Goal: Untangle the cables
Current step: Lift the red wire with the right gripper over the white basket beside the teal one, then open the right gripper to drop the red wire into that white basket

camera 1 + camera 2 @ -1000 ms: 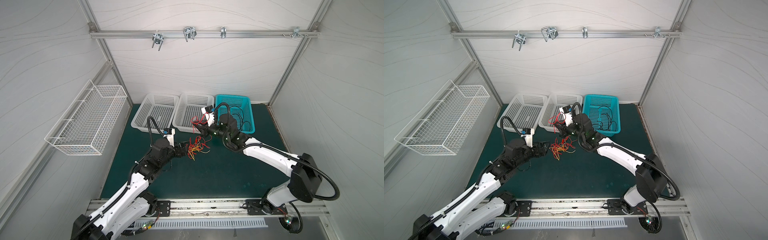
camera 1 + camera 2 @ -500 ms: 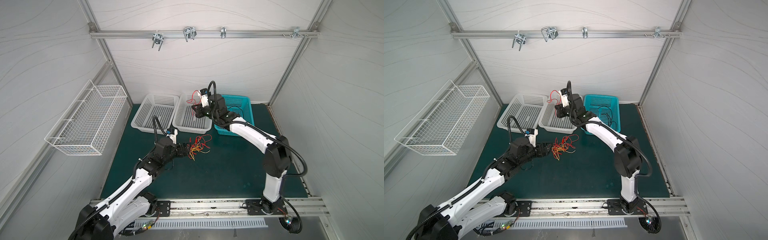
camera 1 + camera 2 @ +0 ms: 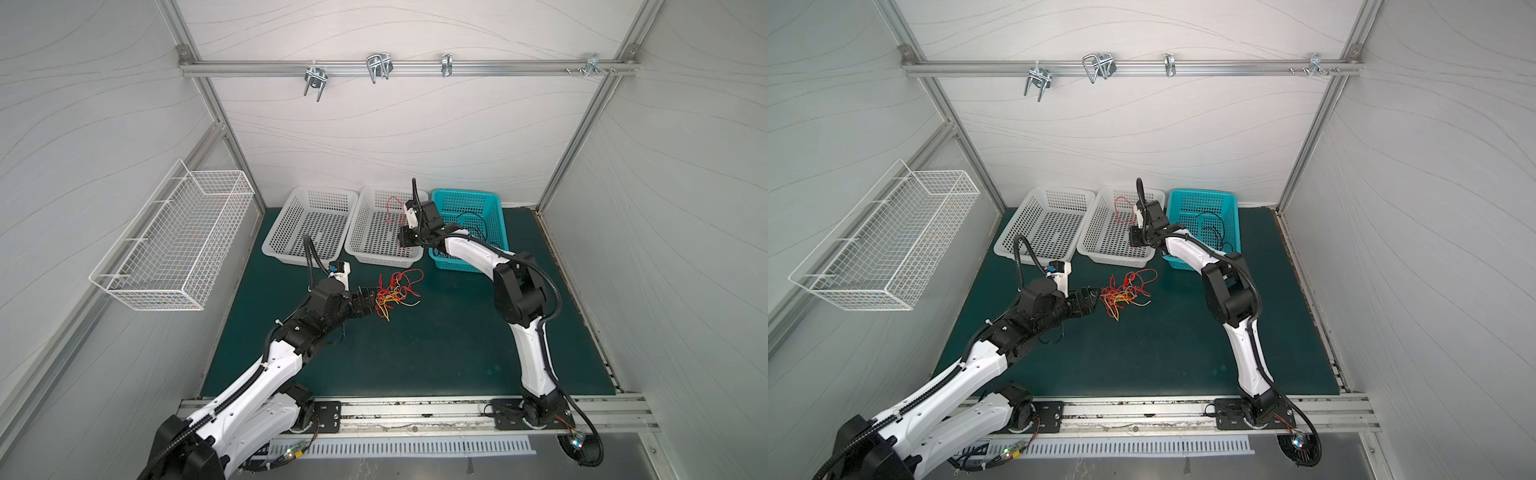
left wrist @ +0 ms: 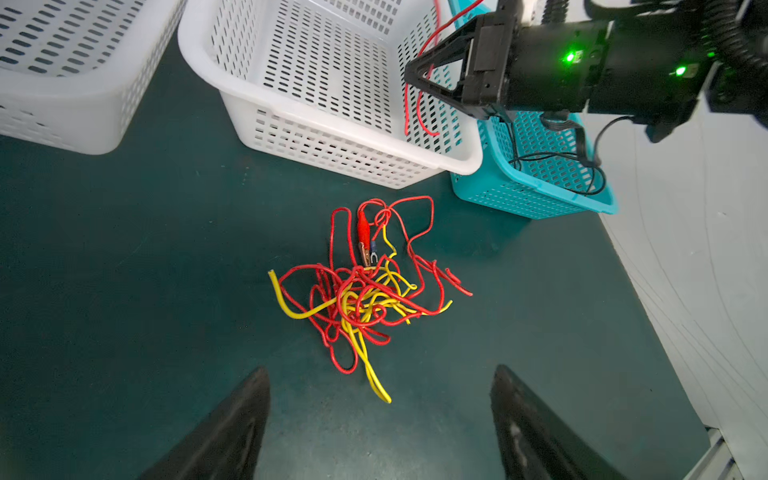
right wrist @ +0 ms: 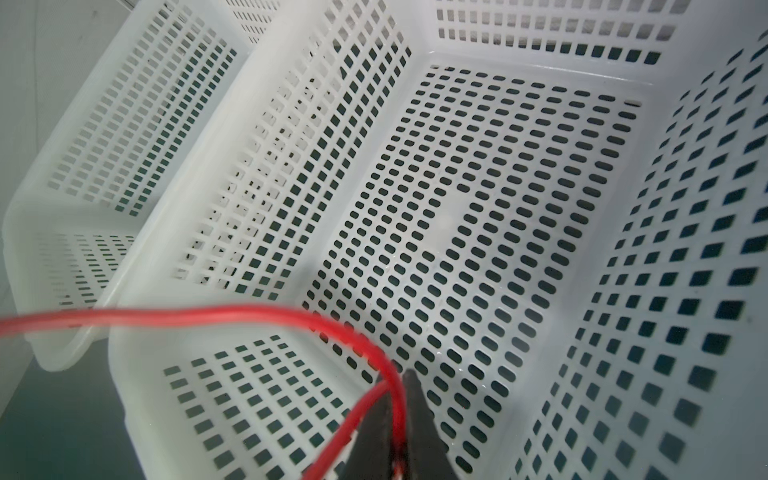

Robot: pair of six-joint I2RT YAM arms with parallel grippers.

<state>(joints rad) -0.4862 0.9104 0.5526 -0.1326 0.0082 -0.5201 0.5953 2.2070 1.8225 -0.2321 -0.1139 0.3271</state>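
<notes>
A tangle of red and yellow cables point(image 3: 395, 293) point(image 3: 1123, 293) point(image 4: 365, 299) lies on the green mat. My left gripper point(image 3: 371, 297) point(image 3: 1094, 297) point(image 4: 380, 370) stands open and empty at the tangle's left edge, low over the mat. One red cable point(image 3: 390, 208) point(image 3: 1121, 205) point(image 4: 419, 108) point(image 5: 232, 313) hangs into the middle white basket point(image 3: 374, 258) point(image 3: 1113, 261) point(image 4: 353, 137) point(image 5: 137, 332). My right gripper point(image 3: 403, 244) point(image 3: 1136, 241) point(image 4: 409, 79) point(image 5: 401, 376) is shut on it above that basket's near right corner. Thin black cables point(image 3: 478, 226) point(image 3: 1214, 228) lie in the teal basket point(image 3: 500, 208).
A second white basket point(image 3: 291, 254) stands left of the middle one, with nothing seen in it. A white wire basket point(image 3: 174, 237) hangs on the left wall. Metal hooks hang from the rail point(image 3: 374, 66) above. The cell's walls close in on both sides.
My right gripper pulled a red cable up out of the tangle, carried it back over the middle white basket and came down towards it. The left gripper stayed by the tangle.
</notes>
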